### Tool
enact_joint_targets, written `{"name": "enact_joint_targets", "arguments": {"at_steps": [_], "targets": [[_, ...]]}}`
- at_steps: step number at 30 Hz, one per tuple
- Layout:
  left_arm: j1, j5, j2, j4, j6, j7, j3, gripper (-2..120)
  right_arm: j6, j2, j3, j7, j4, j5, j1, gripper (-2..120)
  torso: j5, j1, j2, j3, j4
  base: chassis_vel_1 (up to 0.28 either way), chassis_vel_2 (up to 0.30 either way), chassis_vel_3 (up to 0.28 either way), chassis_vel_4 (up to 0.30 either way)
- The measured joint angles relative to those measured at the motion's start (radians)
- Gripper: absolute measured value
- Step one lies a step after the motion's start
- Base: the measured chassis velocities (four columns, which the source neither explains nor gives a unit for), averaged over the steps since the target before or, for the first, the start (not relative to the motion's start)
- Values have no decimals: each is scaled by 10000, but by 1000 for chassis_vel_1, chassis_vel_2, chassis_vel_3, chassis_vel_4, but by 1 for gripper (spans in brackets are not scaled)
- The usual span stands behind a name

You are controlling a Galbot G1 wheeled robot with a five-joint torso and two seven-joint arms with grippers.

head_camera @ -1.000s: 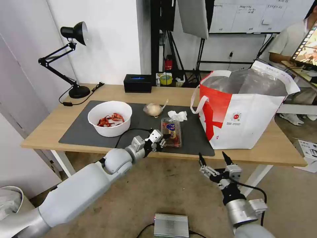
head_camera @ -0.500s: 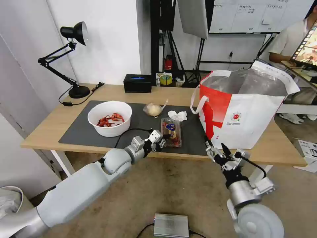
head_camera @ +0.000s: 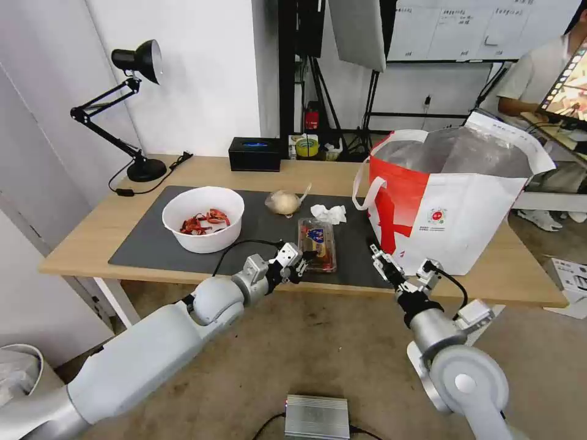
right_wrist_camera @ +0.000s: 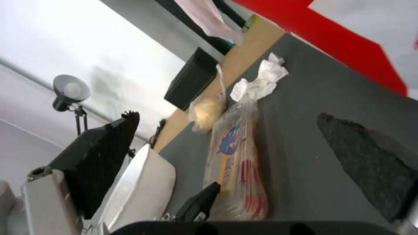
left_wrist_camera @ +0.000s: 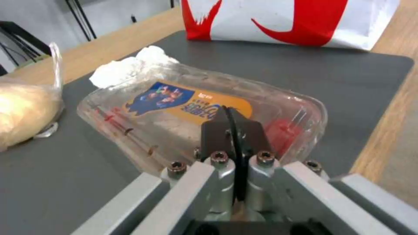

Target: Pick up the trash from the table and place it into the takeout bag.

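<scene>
At the near edge of the dark grey mat [head_camera: 153,244] on the light wood table [head_camera: 92,229] lies the clear plastic clamshell with some red in it; left gripper [head_camera: 299,261] touches its near end, fingers pressed together, nothing pinched. Shell looks light, thin, slippery, probably crushable, best taken across its stiffer rim. Right gripper [head_camera: 400,269] spread wide, near the big white-and-red foil-lined takeout bag [head_camera: 452,220], standing open at right. White round bowl [head_camera: 203,219] at left holds red scraps

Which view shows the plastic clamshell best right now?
Left wrist view: the clamshell lies close ahead of the shut left gripper. Head view shows it small; right wrist view shows it edge-on.
</scene>
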Motion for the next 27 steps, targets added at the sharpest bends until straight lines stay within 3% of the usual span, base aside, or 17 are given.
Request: {"name": "enact_joint_targets", "arguments": {"at_steps": [9,27], "targets": [[94,-55,84,-61,-2,-24,-222,0,-638,153,-193,709,-830,604,1231,100,1,0,0,0,0,0,0,0,0],[268,-54,120,-97,-23,-193,-158,0,-2226,648,-640,966,-2537,977,3136,100,1,0,-1,0,0,0,0,0,0]]}}
